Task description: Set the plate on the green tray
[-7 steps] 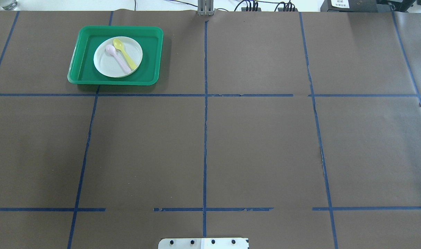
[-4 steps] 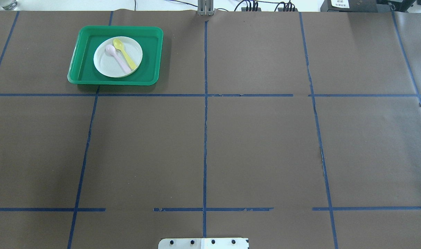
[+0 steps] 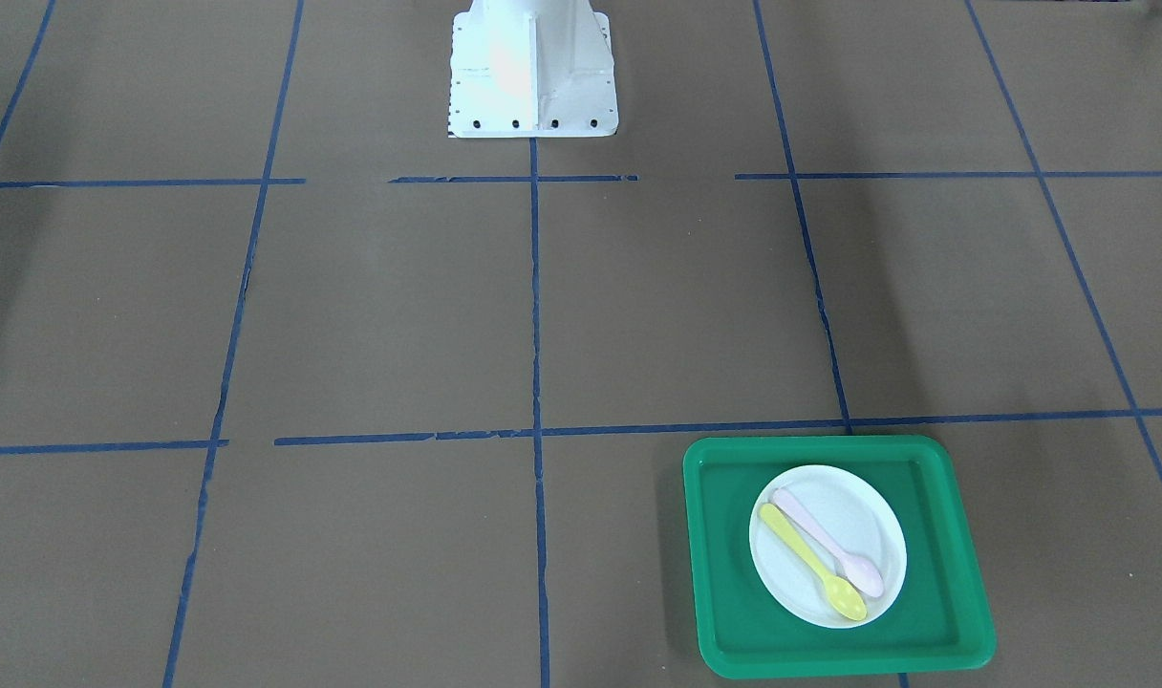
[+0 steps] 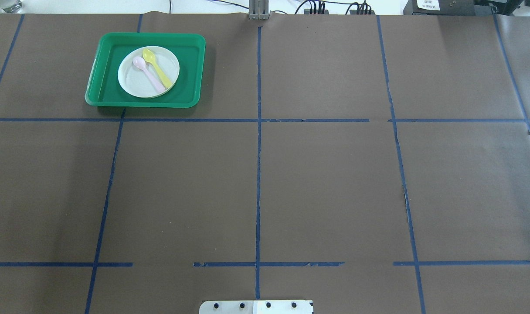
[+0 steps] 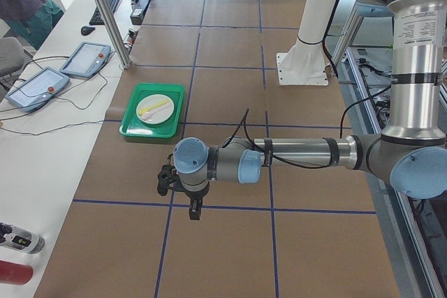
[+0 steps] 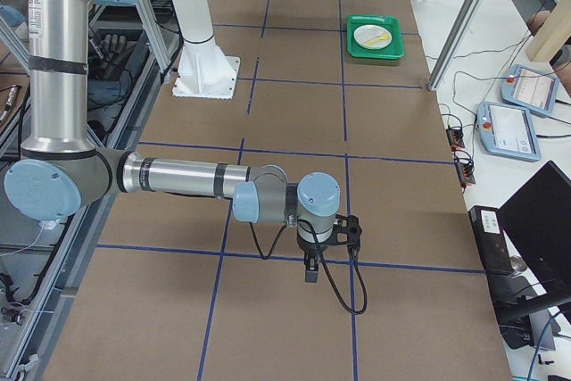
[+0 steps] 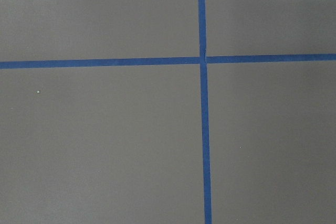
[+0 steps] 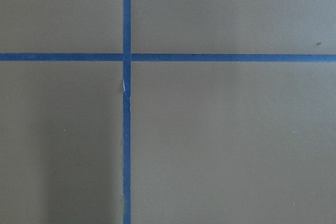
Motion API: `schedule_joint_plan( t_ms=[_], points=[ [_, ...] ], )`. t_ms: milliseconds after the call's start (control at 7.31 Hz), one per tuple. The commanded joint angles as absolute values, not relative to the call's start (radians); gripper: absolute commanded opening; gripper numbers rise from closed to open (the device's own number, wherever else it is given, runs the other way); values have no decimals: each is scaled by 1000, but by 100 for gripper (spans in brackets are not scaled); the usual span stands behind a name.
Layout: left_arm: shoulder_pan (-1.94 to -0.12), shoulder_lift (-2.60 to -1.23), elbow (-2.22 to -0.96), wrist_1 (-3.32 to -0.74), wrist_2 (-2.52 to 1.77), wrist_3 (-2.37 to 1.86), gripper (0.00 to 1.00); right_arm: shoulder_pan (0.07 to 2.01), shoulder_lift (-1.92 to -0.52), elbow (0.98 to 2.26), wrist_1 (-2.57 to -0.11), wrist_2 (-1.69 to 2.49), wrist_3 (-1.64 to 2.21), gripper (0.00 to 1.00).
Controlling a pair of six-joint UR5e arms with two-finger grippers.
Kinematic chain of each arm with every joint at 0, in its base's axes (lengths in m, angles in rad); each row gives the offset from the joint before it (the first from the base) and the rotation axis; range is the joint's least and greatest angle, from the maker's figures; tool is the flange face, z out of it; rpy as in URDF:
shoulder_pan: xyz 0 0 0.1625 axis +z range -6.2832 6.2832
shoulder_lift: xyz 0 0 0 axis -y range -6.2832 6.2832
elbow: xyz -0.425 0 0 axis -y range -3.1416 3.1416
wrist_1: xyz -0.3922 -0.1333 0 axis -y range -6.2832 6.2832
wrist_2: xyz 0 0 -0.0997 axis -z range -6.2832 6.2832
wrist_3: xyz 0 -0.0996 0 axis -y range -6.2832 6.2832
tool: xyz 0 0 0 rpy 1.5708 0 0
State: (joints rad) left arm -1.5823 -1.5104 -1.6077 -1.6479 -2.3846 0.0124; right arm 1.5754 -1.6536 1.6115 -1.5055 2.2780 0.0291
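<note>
Now the plate [image 4: 132, 80] lies flat inside the green tray [image 4: 191, 74], about in its middle, with a band of green floor showing all around it. It is small, round and white, with a low raised rim, and it takes about half of the tray's width. Two plastic spoons lie on it side by side, a pink spoon [image 4: 150, 77] and a yellow spoon [image 4: 158, 69]. Both lie on a diagonal with their bowls toward the far side of the table [image 4: 334, 183]. The tray is bright green and rectangular, with rounded corners and a raised rim. It stands at the far left part of the table, just beyond a line of blue tape [image 4: 258, 174].

From across the table the same plate [image 3: 858, 511] shows in the tray [image 3: 724, 573], well apart from the white robot base [image 3: 531, 72].

Neither gripper is near the tray. The left gripper [image 5: 193, 211] hangs over the brown table surface beside a tape line, with nothing visibly in it. The right gripper [image 6: 310, 272] hangs likewise at the other end of the table. Each one appears only in a side view, so I cannot tell how far its jaws are apart. Both wrist cameras show only brown paper and a crossing of blue tape.
</note>
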Motion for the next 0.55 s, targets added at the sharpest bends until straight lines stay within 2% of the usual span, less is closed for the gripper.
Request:
schedule_joint_plan(
  t_ms=[0,411],
  points=[
    [-1580,-1522,-1611,-1649,-2378,20,100,1575,-1654,1612,-1505,2278,29,100],
    [-1580,-1516,-1634,-1644,-2378,21,100,1575,-1654,1612,-1506,2278,29,100]
  ],
)
